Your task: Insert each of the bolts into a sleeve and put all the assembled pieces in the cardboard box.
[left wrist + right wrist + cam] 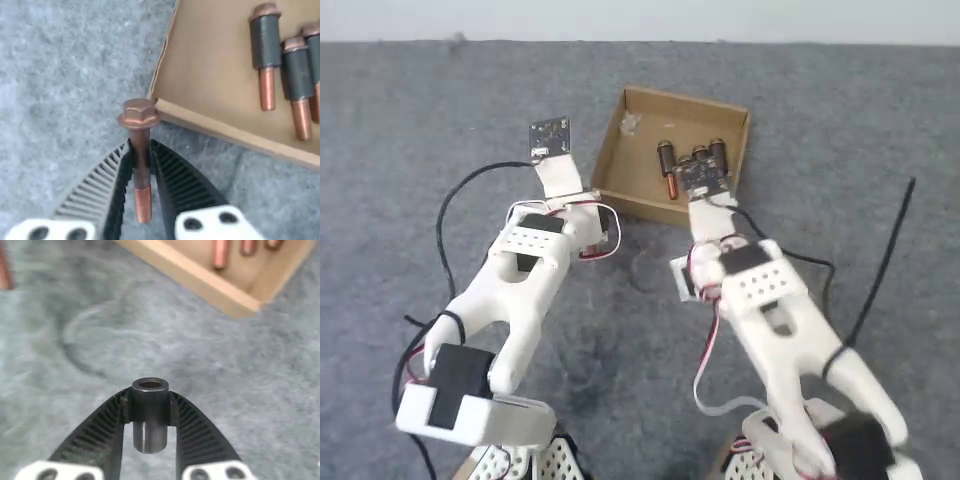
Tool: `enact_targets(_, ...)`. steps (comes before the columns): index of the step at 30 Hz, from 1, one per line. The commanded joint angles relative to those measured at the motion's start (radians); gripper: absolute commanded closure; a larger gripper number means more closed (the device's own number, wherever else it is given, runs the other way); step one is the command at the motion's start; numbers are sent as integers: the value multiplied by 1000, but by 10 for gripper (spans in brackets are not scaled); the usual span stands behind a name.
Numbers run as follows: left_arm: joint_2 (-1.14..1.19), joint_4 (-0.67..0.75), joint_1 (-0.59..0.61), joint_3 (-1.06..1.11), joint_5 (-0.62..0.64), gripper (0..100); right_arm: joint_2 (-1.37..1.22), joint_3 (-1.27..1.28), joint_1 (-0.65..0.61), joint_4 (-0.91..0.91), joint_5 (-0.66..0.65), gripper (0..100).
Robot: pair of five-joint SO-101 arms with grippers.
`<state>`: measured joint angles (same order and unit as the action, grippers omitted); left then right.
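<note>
Here the left gripper (141, 172) clamps a bolt (140, 150) beside the box (220, 127); the right gripper (150, 415) clamps a sleeve (150, 415).

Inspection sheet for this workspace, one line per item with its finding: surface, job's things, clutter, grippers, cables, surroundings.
Surface: grey carpet, lying flat.
Job's things: cardboard box holds at least three sleeved bolts; one bare bolt and one empty sleeve are held outside it.
Clutter: small pale scrap in the box's far corner.
Grippers: left gripper shut on the bolt's shank; right gripper shut on the sleeve.
Cables: black cable loops beside one arm; second black cable runs past the other; red and white wires on both arms.
Surroundings: pale strip beyond the carpet's far edge.
</note>
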<state>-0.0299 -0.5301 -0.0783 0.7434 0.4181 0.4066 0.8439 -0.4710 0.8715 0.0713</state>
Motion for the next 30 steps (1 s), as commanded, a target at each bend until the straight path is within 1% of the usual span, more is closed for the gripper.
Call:
enact_targets(1,-60,26,8,-7,-15,978,191,34,-70,-13,20,993)
enact_targets(4,-60,26,8,-7,-15,978,305,94,-85,-50,21,993)
enact_targets(8,-60,26,8,-7,-15,978,420,241,-79,-234,21,993)
enact_targets(11,-60,26,8,-5,-15,978,467,373,-82,-435,20,993)
enact_targets(15,-60,26,8,-5,-15,978,470,528,-79,-808,20,993)
enact_targets(17,-60,26,8,-5,-15,978,450,562,-82,-954,20,993)
enact_targets(23,-60,26,8,-7,-15,978,294,582,-81,-1230,23,993)
enact_targets(27,-60,26,8,-7,-15,978,139,614,-85,-1489,23,993)
enact_targets(30,-60,26,8,-8,-15,978,5,654,-107,-1719,23,993)
